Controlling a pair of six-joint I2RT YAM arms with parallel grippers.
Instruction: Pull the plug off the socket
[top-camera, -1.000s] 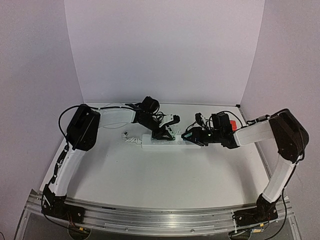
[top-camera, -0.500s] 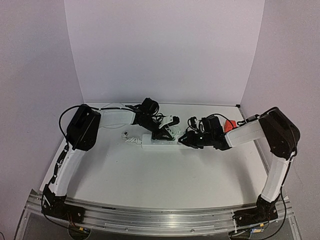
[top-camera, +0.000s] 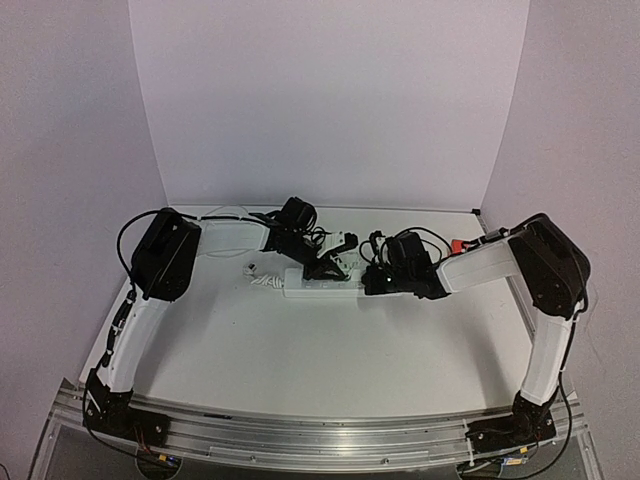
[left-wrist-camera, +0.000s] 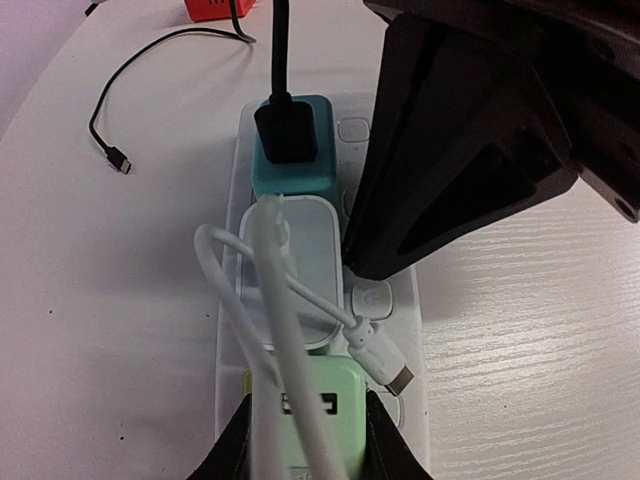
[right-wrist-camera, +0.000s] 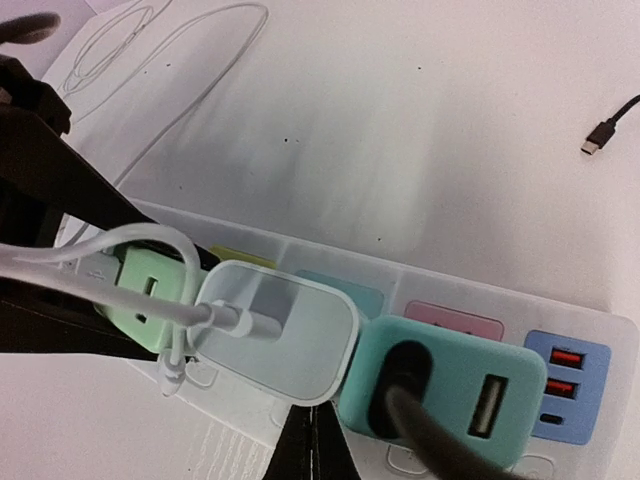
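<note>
Right arm (top-camera: 480, 265) has swung left vs 1 s ago; right gripper (top-camera: 371, 281) now at the socket (top-camera: 300, 289). No plug out yet.
Socket lies on the table (top-camera: 300, 350), far-middle, btwn both arms. It holds 3 plugs, all seated side by side: teal plug (left-wrist-camera: 290, 160) w/ black cable, white plug (left-wrist-camera: 285, 270), green plug (left-wrist-camera: 315, 410). Left gripper (left-wrist-camera: 308, 445) is clamped on the green plug, a finger on each flank. Right gripper's tip sits just beside the white plug; it's closed. Still to do: the whole pull.

Overhead; both wrists close over socket (left-wrist-camera: 388, 305)
</note>
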